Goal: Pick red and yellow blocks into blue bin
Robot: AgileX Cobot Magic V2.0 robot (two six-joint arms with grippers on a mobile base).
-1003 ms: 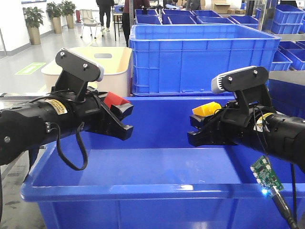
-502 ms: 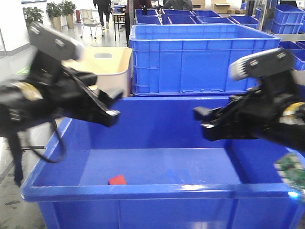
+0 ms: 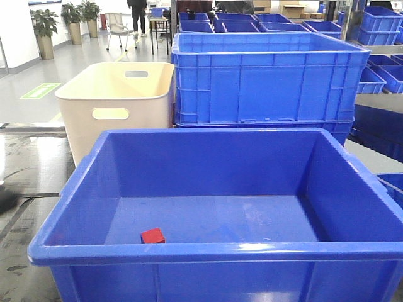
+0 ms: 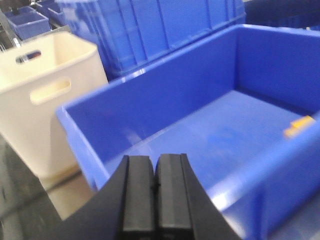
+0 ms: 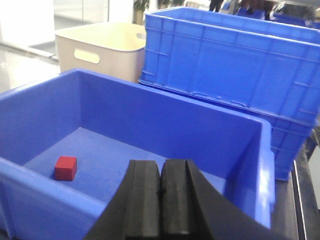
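The left gripper (image 4: 155, 192) had its black jaws pressed together on nothing, poised outside the near wall of the large bright-blue smooth-walled plastic bin (image 4: 165, 82), with the small yellow block (image 4: 299, 126) lying on the bin floor ahead and well to its right. The right gripper (image 5: 160, 200) was likewise closed and empty, just behind the same bin's rim, and the plain red cube (image 5: 66, 167) sat on the floor ahead and to its left. Beyond the bin stood a cream plastic tub with handle slots (image 3: 116, 100) and a ribbed blue plastic crate (image 3: 271, 78).
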